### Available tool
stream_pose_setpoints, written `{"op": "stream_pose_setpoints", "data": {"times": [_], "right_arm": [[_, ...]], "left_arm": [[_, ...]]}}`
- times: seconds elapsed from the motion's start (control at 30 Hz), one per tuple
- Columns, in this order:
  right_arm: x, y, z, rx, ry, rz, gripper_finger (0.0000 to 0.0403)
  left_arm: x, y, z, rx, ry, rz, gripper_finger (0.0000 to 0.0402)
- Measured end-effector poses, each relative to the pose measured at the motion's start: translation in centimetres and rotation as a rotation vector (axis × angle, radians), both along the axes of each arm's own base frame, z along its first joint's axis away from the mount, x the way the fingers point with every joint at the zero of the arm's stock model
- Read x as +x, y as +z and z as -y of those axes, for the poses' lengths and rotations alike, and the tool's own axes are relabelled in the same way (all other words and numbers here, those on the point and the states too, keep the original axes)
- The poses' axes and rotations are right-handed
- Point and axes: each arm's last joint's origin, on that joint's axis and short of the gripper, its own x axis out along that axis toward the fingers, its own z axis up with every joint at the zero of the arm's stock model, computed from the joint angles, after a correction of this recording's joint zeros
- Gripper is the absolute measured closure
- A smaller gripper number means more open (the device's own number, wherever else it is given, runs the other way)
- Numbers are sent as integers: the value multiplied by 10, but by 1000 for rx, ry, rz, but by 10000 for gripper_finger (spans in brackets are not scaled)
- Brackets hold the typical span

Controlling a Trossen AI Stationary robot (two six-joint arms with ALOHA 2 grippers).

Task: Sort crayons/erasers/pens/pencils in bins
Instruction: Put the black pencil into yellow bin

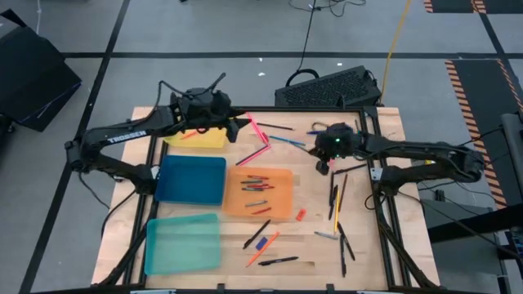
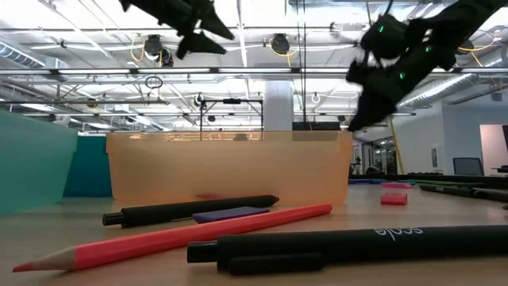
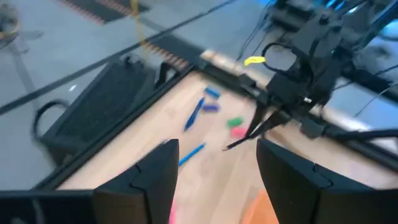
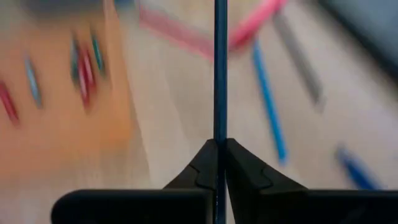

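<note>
Four bins lie on the table's left half: yellow (image 1: 196,137), dark blue (image 1: 192,180), orange (image 1: 260,193) with several crayons (image 1: 257,184), and teal (image 1: 181,243). My left gripper (image 1: 239,126) hangs open and empty above the table, just right of the yellow bin; its fingers (image 3: 155,177) stand wide apart. My right gripper (image 1: 325,162) hovers right of the orange bin's far corner, shut on a thin dark pen (image 4: 219,74). Loose pens (image 1: 337,204) and pink pencils (image 1: 260,139) lie flat on the wood. My right gripper pinches the dark pen (image 4: 219,134) between its two fingertips. The pen runs on past the fingertips in line with the fingers. In the left wrist view it slants down below the gripper (image 3: 249,134), clear of the table.
A black chair stands beyond the far edge. Blue pens (image 1: 286,140) and small erasers (image 3: 235,123) lie far of the right gripper. A red eraser (image 1: 301,215) lies right of the orange bin. More pens and a red pencil (image 1: 263,249) lie near the front edge.
</note>
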Motion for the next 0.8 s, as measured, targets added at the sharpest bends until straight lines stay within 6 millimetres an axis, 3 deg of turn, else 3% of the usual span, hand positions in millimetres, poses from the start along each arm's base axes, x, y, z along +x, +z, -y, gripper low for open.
{"op": "stream_pose_setpoints", "data": {"times": [0.2, 0.47, 0.7, 0.8], "right_arm": [[2, 36, 1, -11, -61, 325, 393], [9, 71, -5, 22, -8, 688, 393], [12, 84, -14, 50, 37, 826, 392], [12, 88, -17, 59, 54, 869, 392]], "left_arm": [[32, -14, 6, -53, -185, 83, 183], [66, -24, 30, 29, -217, 180, 183], [87, -20, 25, 59, -197, 437, 183], [96, -25, 23, 70, -195, 465, 183]]}}
